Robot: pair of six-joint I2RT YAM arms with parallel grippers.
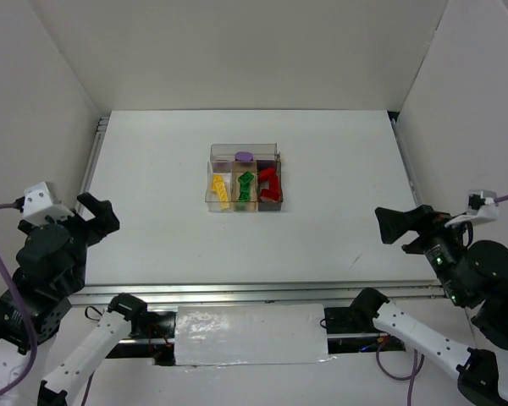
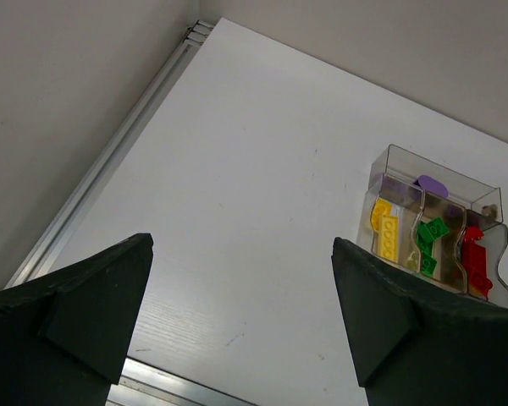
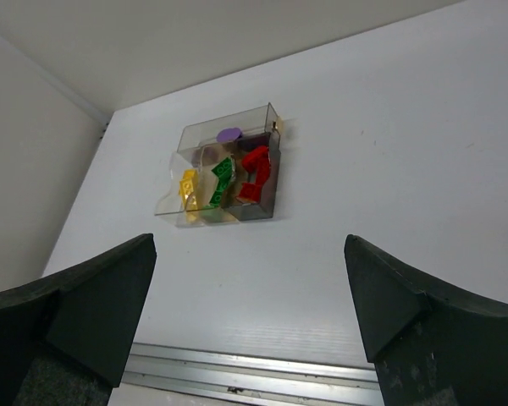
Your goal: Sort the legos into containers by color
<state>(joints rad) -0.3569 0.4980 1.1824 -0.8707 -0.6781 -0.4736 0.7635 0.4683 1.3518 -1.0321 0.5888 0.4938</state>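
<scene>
All of the legos [image 1: 245, 184] already inside the containers [image 1: 262, 145], mid-table: yellow, green, red side by side, purple behind. Looks finished. Left gripper [image 1: 104, 216], right gripper [image 1: 384, 225]: jaws spread apart, empty.

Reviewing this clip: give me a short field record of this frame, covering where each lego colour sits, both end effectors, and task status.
containers: one cluster, mid-table
yellow legos: left narrow bin, seen from the top view
green legos: middle narrow bin
red legos: right narrow bin
purple lego: wider back compartment
left end effector: open, empty, near left, apart from containers
right end effector: open, empty, near right, apart from containers
loose legos: none visible on the table
status: sorting looks complete
</scene>
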